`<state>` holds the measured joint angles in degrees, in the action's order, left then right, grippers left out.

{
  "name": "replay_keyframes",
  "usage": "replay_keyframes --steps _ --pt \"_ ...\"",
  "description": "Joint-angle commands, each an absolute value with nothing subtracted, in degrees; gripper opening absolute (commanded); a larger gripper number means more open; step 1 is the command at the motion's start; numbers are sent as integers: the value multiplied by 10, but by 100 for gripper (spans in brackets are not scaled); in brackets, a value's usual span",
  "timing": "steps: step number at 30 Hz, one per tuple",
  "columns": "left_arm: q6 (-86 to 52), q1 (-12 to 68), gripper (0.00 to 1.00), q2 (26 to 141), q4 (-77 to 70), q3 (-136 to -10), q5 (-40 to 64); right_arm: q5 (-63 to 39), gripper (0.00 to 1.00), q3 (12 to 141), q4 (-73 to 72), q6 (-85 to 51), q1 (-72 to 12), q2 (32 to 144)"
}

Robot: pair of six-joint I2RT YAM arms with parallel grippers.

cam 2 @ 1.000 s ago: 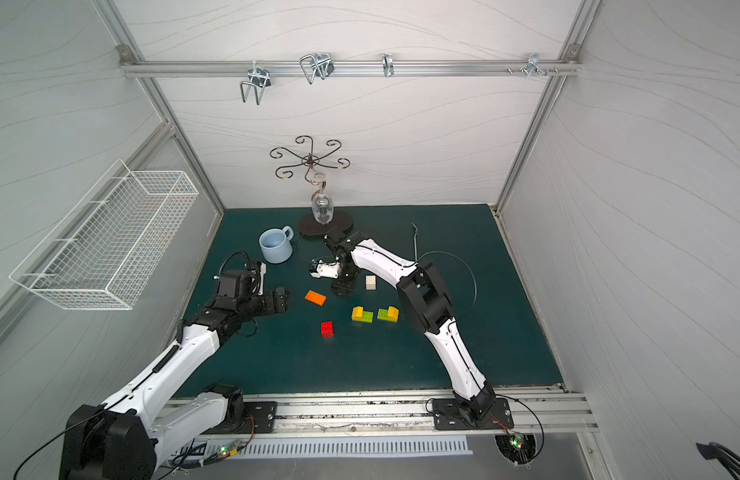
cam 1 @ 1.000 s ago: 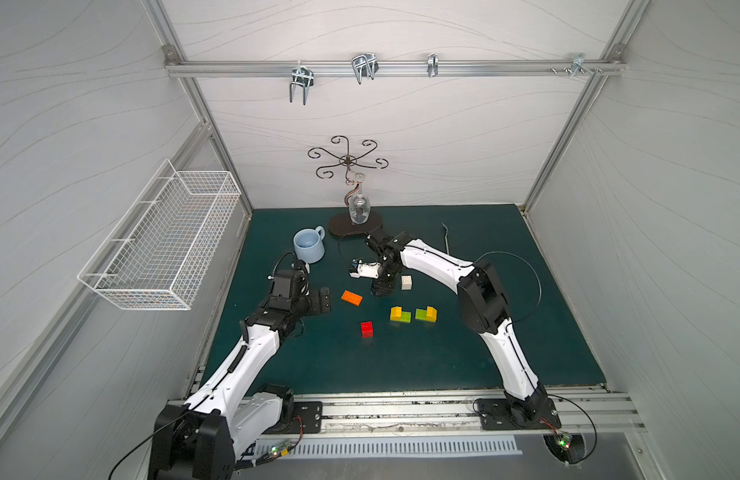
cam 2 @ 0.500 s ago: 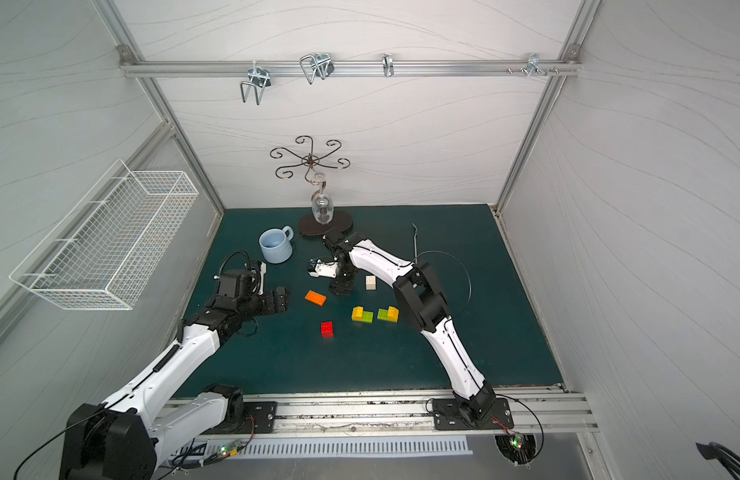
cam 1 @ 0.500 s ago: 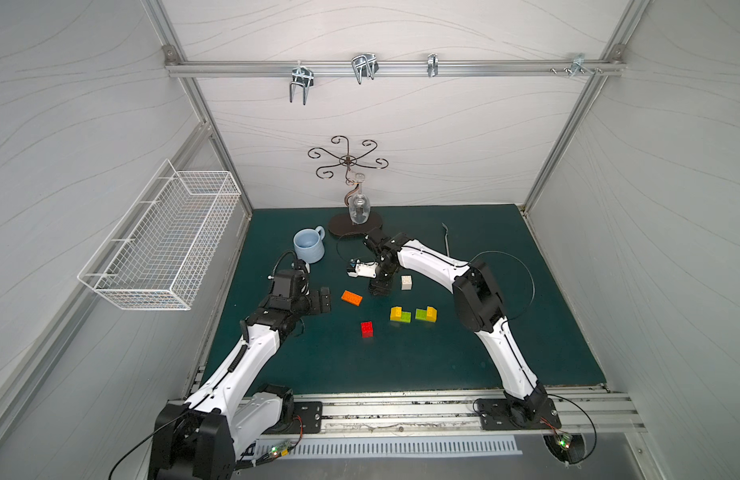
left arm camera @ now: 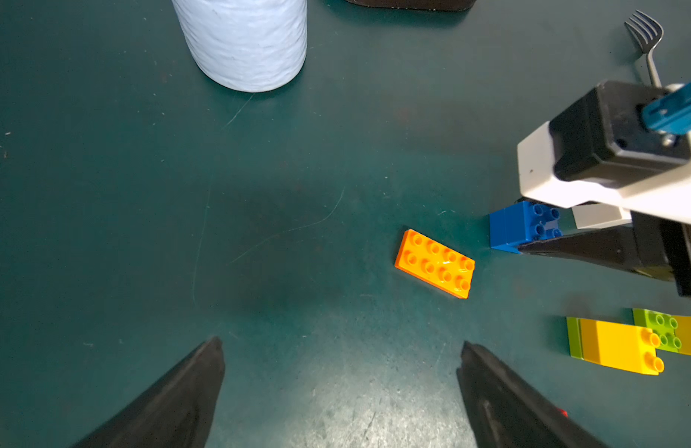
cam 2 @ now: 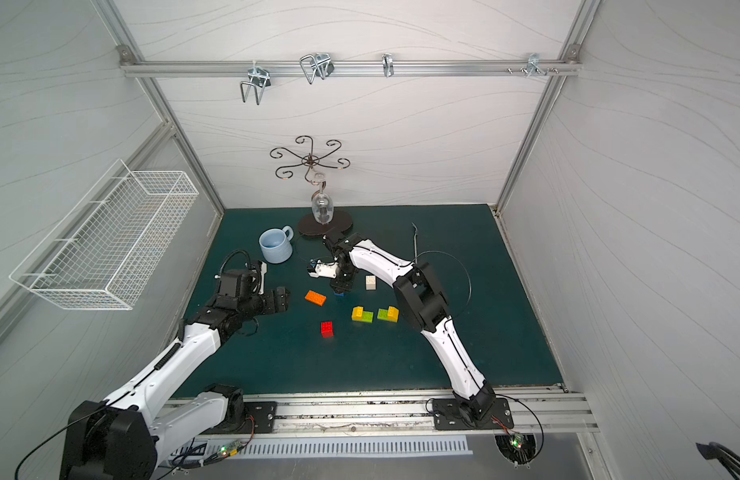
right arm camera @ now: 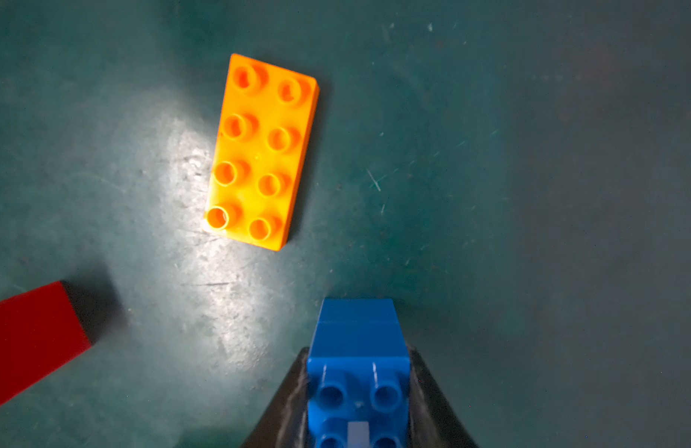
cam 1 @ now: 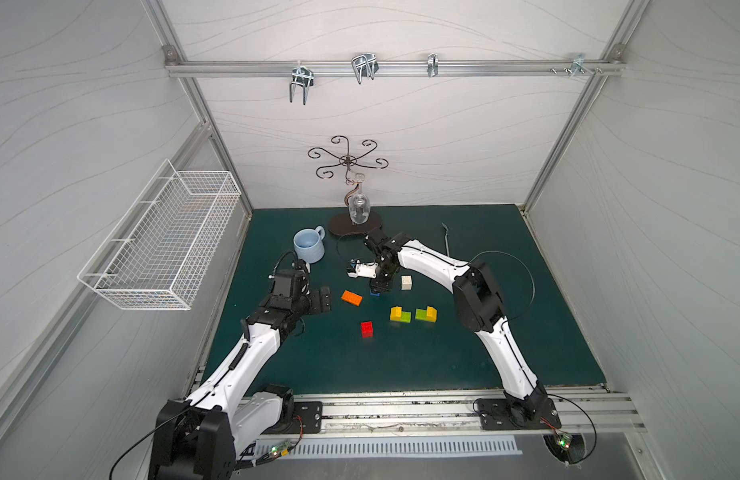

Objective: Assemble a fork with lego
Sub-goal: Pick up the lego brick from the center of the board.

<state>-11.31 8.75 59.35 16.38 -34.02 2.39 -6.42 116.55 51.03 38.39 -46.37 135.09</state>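
Right gripper (right arm camera: 357, 358), half open a second ago, now clamps the blue brick (right arm camera: 357, 329) at lower centre of its wrist view, so a lift toward the orange plate (right arm camera: 260, 151) looks next. Left gripper (left arm camera: 340, 345) hangs wide open, empty. Both top views hide that grip but show the unbuilt fork's scattered pieces at frame centre: white brick (cam 1: 406, 282), yellow-green pairs (cam 1: 400, 314), red brick (cam 1: 366, 328).

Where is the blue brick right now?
In a top view the blue brick is near the middle of the mat, pinched in the right hand, between the orange brick and the white brick.
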Motion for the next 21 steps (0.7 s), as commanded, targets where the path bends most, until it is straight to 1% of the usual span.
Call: replay_keyframes --steps 1,4,6,7,13,21 --pt "-119 86 100 596 140 -341 26 -72 22 1151 532 377 -463 1346" --pt "-117 85 100 596 140 -342 27 -77 13 1145 533 373 -463 1336" --pt "-116 85 100 597 142 -343 28 -80 4 1139 530 366 -463 1324" --pt "-115 86 100 597 143 -344 28 -83 1 1136 529 364 -463 1318" --pt "-109 85 100 593 155 -356 45 -101 0 1089 504 356 -460 1251" --pt "-38 86 100 596 171 -398 162 -105 0 1004 489 354 -447 1134"
